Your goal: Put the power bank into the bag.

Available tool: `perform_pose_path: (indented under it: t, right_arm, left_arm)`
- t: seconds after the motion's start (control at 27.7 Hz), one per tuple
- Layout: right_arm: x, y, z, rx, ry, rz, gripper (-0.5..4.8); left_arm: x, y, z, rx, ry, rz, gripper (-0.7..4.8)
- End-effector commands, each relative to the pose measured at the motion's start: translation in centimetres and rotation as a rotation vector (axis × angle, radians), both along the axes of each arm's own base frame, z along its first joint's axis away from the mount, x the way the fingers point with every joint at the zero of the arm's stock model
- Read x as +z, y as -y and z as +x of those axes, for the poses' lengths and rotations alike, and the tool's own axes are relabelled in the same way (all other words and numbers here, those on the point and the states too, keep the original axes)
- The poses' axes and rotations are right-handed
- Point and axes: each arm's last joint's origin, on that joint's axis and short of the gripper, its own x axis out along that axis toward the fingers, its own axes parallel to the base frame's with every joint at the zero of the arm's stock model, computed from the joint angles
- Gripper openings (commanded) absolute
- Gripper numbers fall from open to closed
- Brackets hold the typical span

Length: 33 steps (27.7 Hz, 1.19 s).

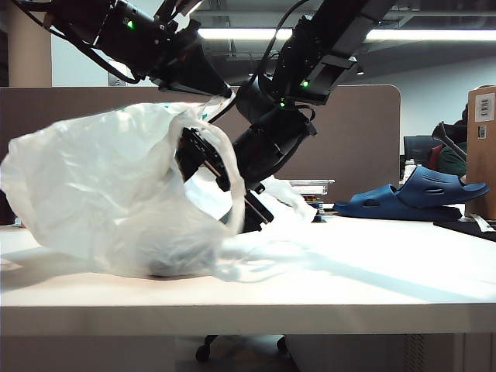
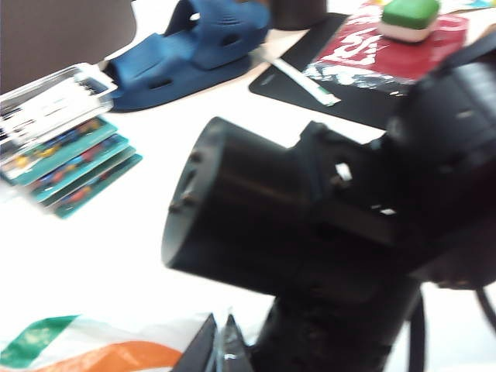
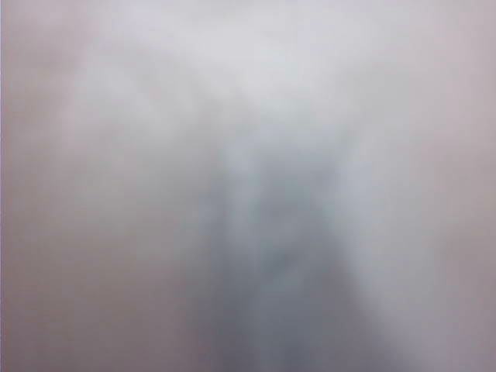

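Observation:
The bag (image 1: 101,194), crinkly translucent white plastic, lies bulging on the left of the table. My left gripper (image 1: 208,91) holds its top edge up. In the left wrist view the left gripper (image 2: 225,341) is shut on a fold of the bag (image 2: 85,353), next to the green and orange print. My right gripper (image 1: 203,159) reaches down into the bag's mouth, and plastic half hides its fingers. The right wrist view shows only blurred white plastic. A dark flat shape, probably the power bank (image 1: 174,266), shows dimly through the bag's bottom on the table.
A dark blue slipper (image 1: 415,198) (image 2: 194,46) lies at the back right of the table. Beside it sit a stack of teal boxes (image 2: 74,159) and a black mat (image 2: 341,89) with a red sheet and a green-topped block (image 2: 411,17). A cardboard box (image 1: 482,147) stands far right.

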Motion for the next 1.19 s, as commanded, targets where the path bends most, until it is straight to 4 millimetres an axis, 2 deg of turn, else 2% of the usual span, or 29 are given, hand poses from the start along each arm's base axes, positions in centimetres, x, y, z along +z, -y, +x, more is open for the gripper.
perform_pose_path:
  t: [0.04, 0.4, 0.43, 0.51, 0.58, 0.76, 0.87, 1.19]
  right_arm:
    - [0.4, 0.0, -0.1, -0.012, 0.012, -0.028, 4.79]
    - [0.4, 0.4, -0.6, 0.004, -0.010, -0.074, 4.79]
    - [0.6, 0.5, -0.7, 0.005, -0.016, -0.079, 4.79]
    - [0.7, 0.7, -0.9, 0.017, -0.015, -0.091, 4.79]
    - [1.0, 0.8, -1.0, 0.005, -0.005, -0.119, 4.79]
    - [2.2, 1.3, -1.5, 0.008, 0.025, -0.169, 4.79]
    - [3.4, 1.9, -2.2, 0.008, 0.047, -0.223, 4.79]
    - [5.4, 2.7, -3.0, -0.002, 0.079, -0.269, 4.79]
  left_arm:
    - [0.3, -0.2, 0.1, 0.062, 0.017, 0.015, -0.01]
    - [-0.3, -0.5, 0.2, 0.164, -0.021, 0.079, 0.09]
    - [-0.5, -0.5, 0.1, 0.162, -0.036, 0.090, 0.37]
    - [-0.9, -0.6, 0.0, 0.158, -0.068, 0.114, 1.35]
    - [-1.1, -0.7, -0.2, 0.156, -0.096, 0.128, 1.89]
    - [-1.3, -0.8, -0.4, 0.153, -0.126, 0.143, 1.97]
    - [-1.2, -1.0, -0.8, 0.159, -0.152, 0.161, 3.53]
    - [0.3, -2.1, -2.3, 0.265, -0.121, 0.262, 3.55]
